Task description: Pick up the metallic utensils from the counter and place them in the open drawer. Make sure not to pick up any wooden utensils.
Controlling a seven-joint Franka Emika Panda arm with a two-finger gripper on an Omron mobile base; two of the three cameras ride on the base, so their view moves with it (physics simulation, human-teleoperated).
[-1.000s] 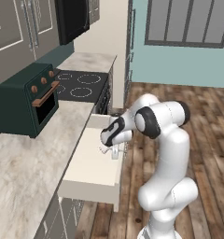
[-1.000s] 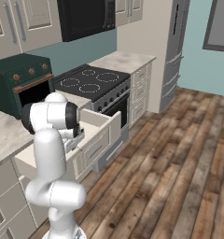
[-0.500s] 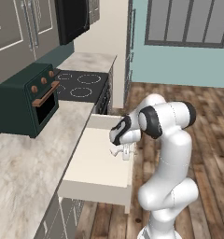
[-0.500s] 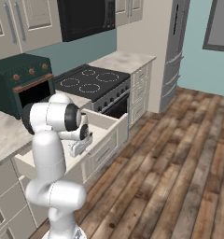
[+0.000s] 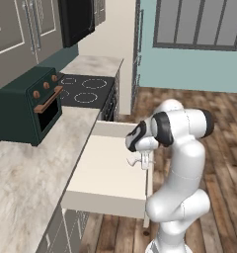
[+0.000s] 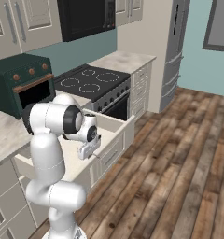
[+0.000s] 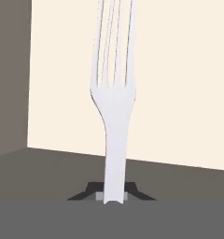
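The claw point(image 5: 141, 163) is pinched tight on a pale silvery fork point(image 7: 114, 93), and the hand view makes it plain: the fork's handle sits squeezed between the two dark finger tips and its tines point sideways from the claw, above the cream floor of the open drawer point(image 5: 108, 168). From the left base view the claw hangs over the drawer's right-hand side, near the right wall and about midway between the drawer's back and its pale front panel. The fork shows there as a thin sliver point(image 5: 133, 161) jutting sideways from the claw, above the drawer floor; whether it touches the floor I cannot tell. From the right base view the claw point(image 6: 88, 150) sits just inside the drawer's near wall point(image 6: 111, 140), with the white arm bent over it. The drawer is pulled well out from under the edge of the surface point(image 5: 26, 173), a pale marbled top. On that surface, at its far left, stands a dark green toaster oven point(image 5: 26, 106), and past it lies the black cooktop point(image 5: 86, 89).
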